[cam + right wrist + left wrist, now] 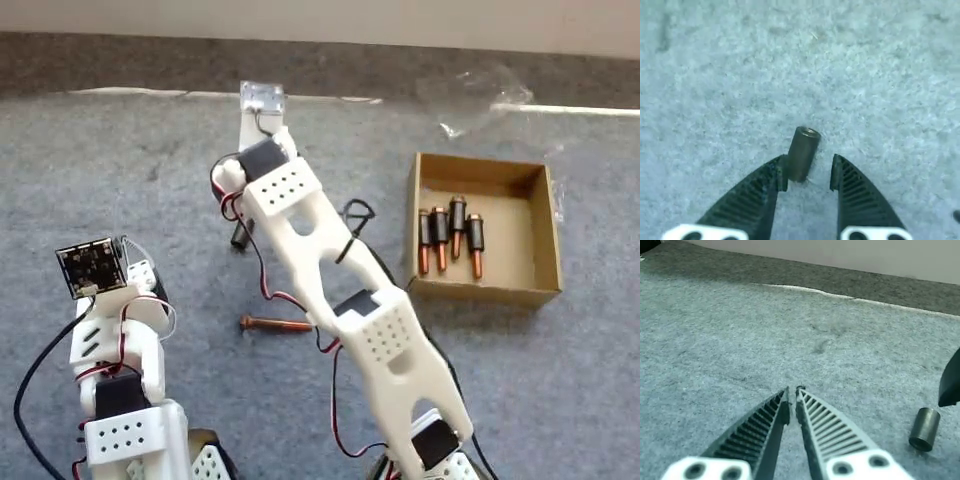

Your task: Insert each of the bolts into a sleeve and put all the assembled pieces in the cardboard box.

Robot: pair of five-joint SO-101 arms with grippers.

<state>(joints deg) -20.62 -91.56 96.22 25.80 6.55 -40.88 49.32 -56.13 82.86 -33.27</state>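
Carpet, grey and felt-like, is spread over the surface (500, 380), and a shallow brown cardboard box (480, 290) is set on it. The right hand (808, 172) is held partly open; the left hand (792, 395) is narrowed almost shut. Four assembled bolt-and-sleeve pieces (450, 235) are laid side by side in the box. A copper-coloured bolt (277, 323) is left on the surface, well apart from the box. A dark cylindrical metal sleeve (803, 152) is framed between the right hand's fingers, just beside one.

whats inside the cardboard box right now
Four assembled pieces lie side by side in the cardboard box, toward its left wall in the high view; the rest of its floor looks bare. The near wall covers a thin strip of floor.
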